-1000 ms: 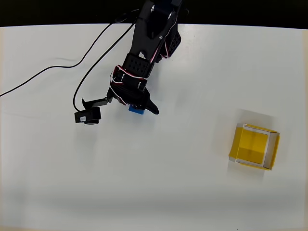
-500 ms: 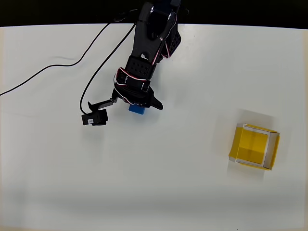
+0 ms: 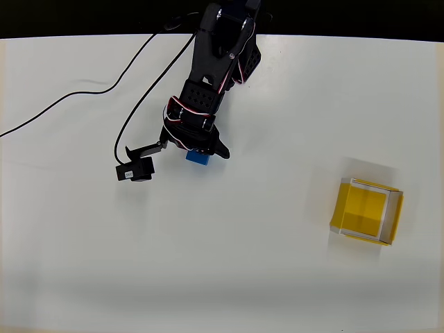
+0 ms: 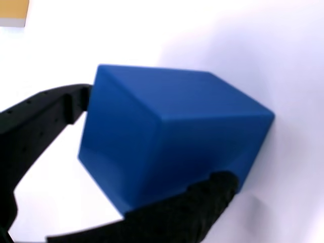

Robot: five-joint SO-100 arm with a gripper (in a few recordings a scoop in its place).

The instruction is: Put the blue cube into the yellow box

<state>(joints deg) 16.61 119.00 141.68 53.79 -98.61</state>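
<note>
Overhead view: the black arm [image 3: 215, 69] reaches down from the top edge of the white table [image 3: 229, 277], with its end effector [image 3: 201, 154] lowered over the cube [image 3: 198, 158]. The blue cube sits in the upper-left part of the table, partly covered by the end effector, with one pointed black finger [image 3: 220, 150] just to its right. A small black part with a white label [image 3: 135, 170] juts out on a bracket to the left of the cube. A black cable [image 3: 69, 100] trails across the table toward the left edge. The box [image 3: 366, 211], yellow inside with pale rim edges, stands open-topped at the right, well apart from the cube and the arm.

Wrist view: the cube [image 4: 167, 136] looms large between the two fingers; one black finger [image 4: 45, 109] is beside its left face, and the other [image 4: 197, 207] is by its lower right edge. The end effector is still open around the cube, which appears tilted against the white table [image 4: 253, 40]. A sliver of yellow [image 4: 12, 11] shows in the top-left corner.
</note>
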